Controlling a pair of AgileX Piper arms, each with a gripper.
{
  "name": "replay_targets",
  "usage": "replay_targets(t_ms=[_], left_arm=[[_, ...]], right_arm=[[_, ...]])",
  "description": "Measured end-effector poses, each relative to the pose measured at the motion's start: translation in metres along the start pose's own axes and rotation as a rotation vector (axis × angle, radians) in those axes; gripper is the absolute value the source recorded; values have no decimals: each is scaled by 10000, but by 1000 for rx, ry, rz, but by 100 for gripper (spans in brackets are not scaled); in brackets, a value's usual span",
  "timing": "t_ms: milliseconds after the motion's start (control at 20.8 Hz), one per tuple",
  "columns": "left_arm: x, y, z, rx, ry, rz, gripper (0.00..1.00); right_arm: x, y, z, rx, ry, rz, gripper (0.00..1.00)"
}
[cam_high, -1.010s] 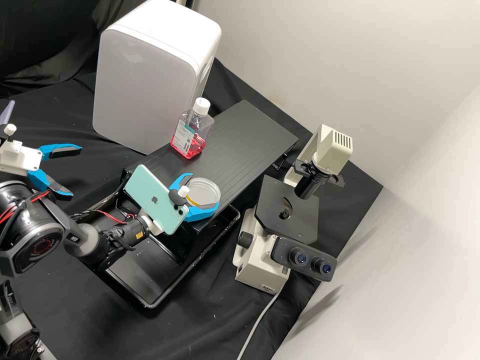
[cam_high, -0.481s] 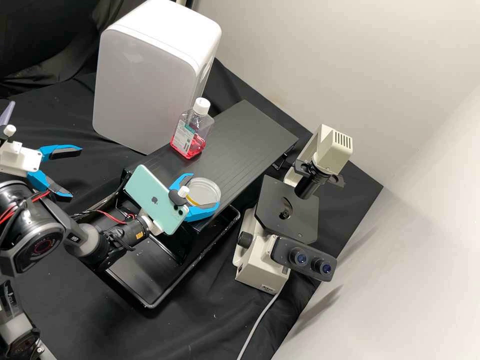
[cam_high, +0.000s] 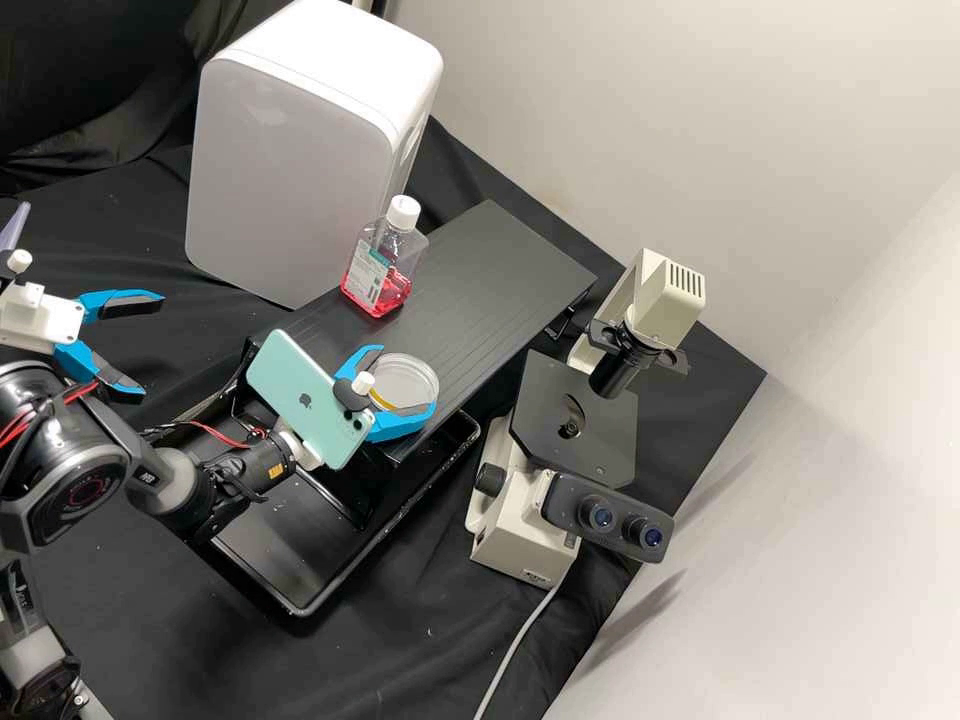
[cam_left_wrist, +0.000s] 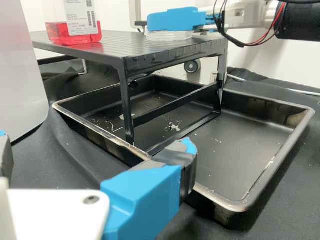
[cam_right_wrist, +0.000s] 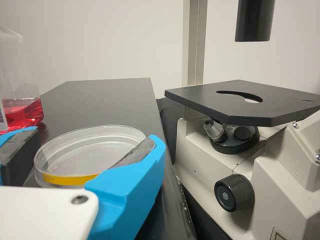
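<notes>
A clear petri dish with a yellow layer at its base sits at the near end of a black raised platform. My right gripper is shut on the dish, one blue finger on each side of its rim. In the left wrist view the dish and a finger of the right gripper show on the platform's top. My left gripper hangs open over the black cloth at the far left, facing the black tray, with nothing between its fingers.
A flask of red liquid stands on the platform's left side, beside a white box. A microscope stands right of the platform, its stage close by the dish. The tray lies under the platform. A mint-green phone rides on the right wrist.
The right gripper has stayed in place with the dish between its fingers. The left arm has not moved.
</notes>
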Motion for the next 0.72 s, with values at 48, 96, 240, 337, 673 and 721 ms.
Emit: replay_targets(t_ms=[48, 96, 240, 337, 673, 721], left_arm=[[0, 0, 0, 0, 0, 0, 100], [0, 0, 0, 0, 0, 0, 100], [0, 0, 0, 0, 0, 0, 100], [0, 0, 0, 0, 0, 0, 100], [0, 0, 0, 0, 0, 0, 100], [0, 0, 0, 0, 0, 0, 100]], right_arm=[[-12, 6, -7, 0, 6, 5, 0], [-21, 12, -14, 0, 10, 9, 0], [-51, 37, -47, 0, 33, 27, 0], [-64, 49, -61, 0, 43, 36, 0], [-72, 75, -96, 0, 67, 55, 0], [-73, 75, -97, 0, 68, 56, 0]])
